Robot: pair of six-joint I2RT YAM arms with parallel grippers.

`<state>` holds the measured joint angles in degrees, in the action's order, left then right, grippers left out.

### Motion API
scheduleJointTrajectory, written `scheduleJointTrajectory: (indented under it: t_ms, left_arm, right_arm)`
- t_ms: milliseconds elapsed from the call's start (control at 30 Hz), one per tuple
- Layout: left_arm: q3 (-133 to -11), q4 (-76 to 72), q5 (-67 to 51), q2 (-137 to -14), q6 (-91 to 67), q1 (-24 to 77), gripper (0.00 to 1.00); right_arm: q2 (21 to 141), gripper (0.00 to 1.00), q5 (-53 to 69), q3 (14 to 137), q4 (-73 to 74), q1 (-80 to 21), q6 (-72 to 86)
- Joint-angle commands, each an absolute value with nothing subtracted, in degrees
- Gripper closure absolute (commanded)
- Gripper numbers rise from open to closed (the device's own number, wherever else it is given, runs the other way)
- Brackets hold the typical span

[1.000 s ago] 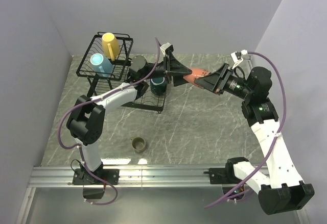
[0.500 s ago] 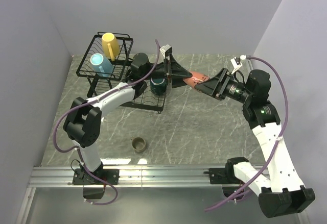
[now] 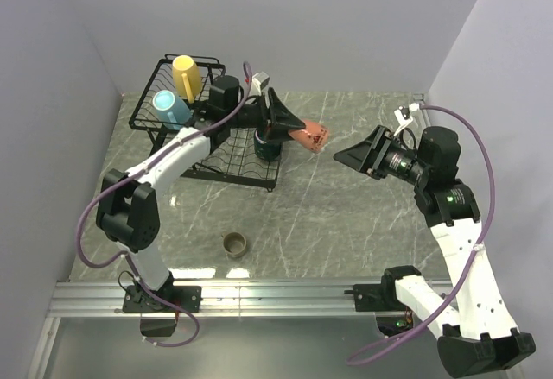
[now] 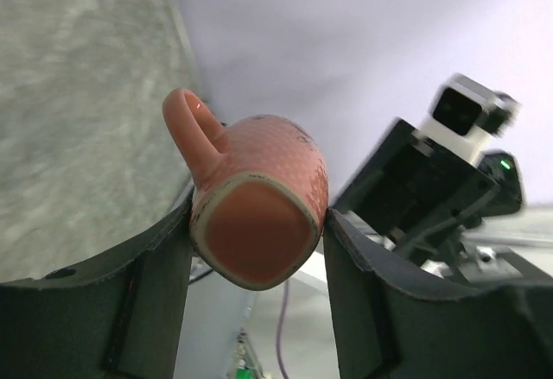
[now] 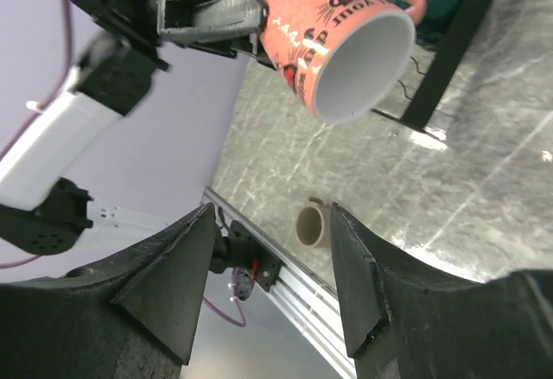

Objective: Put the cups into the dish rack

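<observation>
Salmon-red cup (image 4: 259,193) hangs in the air on its side, pinched across its body by the left pincer (image 4: 259,222), whose dark fingers (image 4: 155,284) press against opposite walls. Its flat base faces the left wrist camera, its handle juts up and away, and its white mouth points toward the right arm. From above, it sits just past the right end of the dish rack (image 3: 226,159), over the table (image 3: 346,215) and close to the dark teal cup (image 3: 266,144) that rests in the lower tray. The right pincer (image 5: 272,215) is spread wide, carries nothing, touches nothing and stands apart from the cup, with its opening aimed at the white mouth. The step in hand looks like the carry to the rack, with the left arm alone bearing the load. The next move likely calls for swinging that arm back over the wires, picking a free spot beside the teal cup or in the raised basket next to the yellow cup (image 3: 184,75) and the light blue cup (image 3: 167,107), lowering until the cup is seated, and only then parting the fingers. An olive-brown cup (image 3: 235,243) stands on the table near the arms' bases, not yet loaded. No navy cup can be made out.
</observation>
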<state>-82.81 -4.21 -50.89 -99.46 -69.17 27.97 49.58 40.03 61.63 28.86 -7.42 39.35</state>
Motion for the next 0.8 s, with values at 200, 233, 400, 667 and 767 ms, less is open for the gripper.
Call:
scheduleJointTrajectory:
  t_ms: [200, 233, 400, 667, 767]
  left_arm:
    - [-101.9, 39.2, -27.8, -98.7, -37.9, 26.6, 1.00]
    - [-102.7, 40.3, -25.3, -98.7, -36.0, 26.8, 1.00]
    - [-104.4, 45.6, -11.0, -98.8, -30.1, 28.8, 1.00]
    - [-99.9, 44.2, 3.1, -97.9, -25.9, 33.2, 1.00]
    - [-94.1, 39.7, 6.0, -95.7, -25.5, 33.4, 1.00]
  right_arm:
    - [47.7, 0.37, 38.6, 61.3, 29.8, -7.6, 37.1]
    - [47.6, 0.37, 38.6, 61.0, 29.8, -7.6, 37.1]
    - [47.7, 0.37, 38.8, 60.2, 29.6, -7.6, 37.1]
    - [47.6, 0.37, 38.5, 59.9, 30.1, -7.6, 36.8]
    - [47.5, 0.38, 38.3, 59.9, 30.8, -7.6, 36.6]
